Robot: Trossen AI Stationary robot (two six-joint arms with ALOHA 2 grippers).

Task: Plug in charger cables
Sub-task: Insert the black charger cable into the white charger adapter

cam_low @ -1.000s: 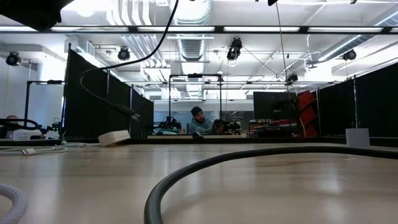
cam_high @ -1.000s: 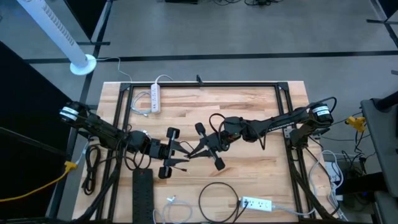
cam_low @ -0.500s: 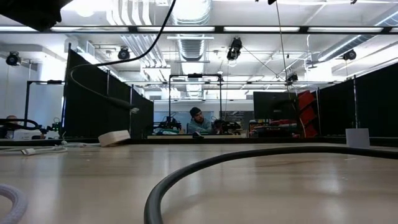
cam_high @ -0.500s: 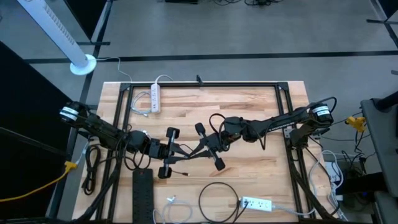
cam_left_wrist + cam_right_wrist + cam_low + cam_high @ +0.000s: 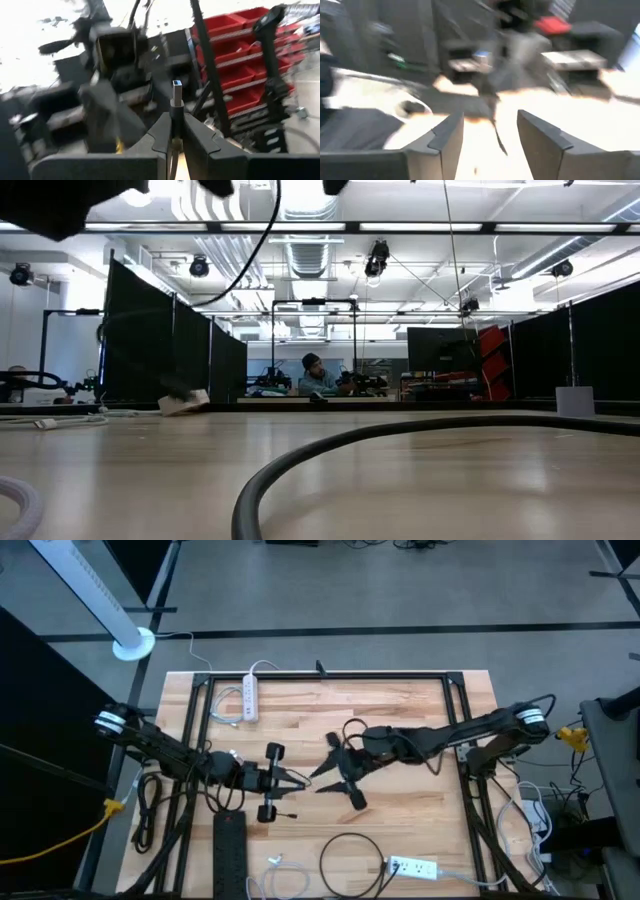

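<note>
My left gripper (image 5: 298,783) hovers over the middle of the wooden table, shut on the plug end of a thin black charger cable (image 5: 284,812) that trails below it. In the left wrist view the gripper (image 5: 173,122) has the silver USB tip (image 5: 177,89) sticking out past its fingertips. My right gripper (image 5: 322,778) faces it from the right, a short gap away. It is open (image 5: 490,122) with nothing between its fingers. Another black charger cable (image 5: 350,858) lies in a loop near the front edge, and a white one (image 5: 272,878) lies left of it. My left gripper pinches the plug's dark body (image 5: 174,111) between its two fingers, just behind the metal tip. The plug lies along the fingers and points out beyond them toward my right gripper. It is held clear of the table.
A white power strip (image 5: 250,697) lies at the far left. A black strip (image 5: 229,850) and a second white strip (image 5: 412,867) lie at the front. A black frame (image 5: 320,677) borders the table. A black cable bundle (image 5: 150,802) lies at the left edge. A person (image 5: 318,376) sits far behind.
My right gripper has drawn back a little toward the table's right edge, away from my left gripper. My left gripper has stayed about where it was with the plug. In the low view a hanging black cable has swung left and lower.
</note>
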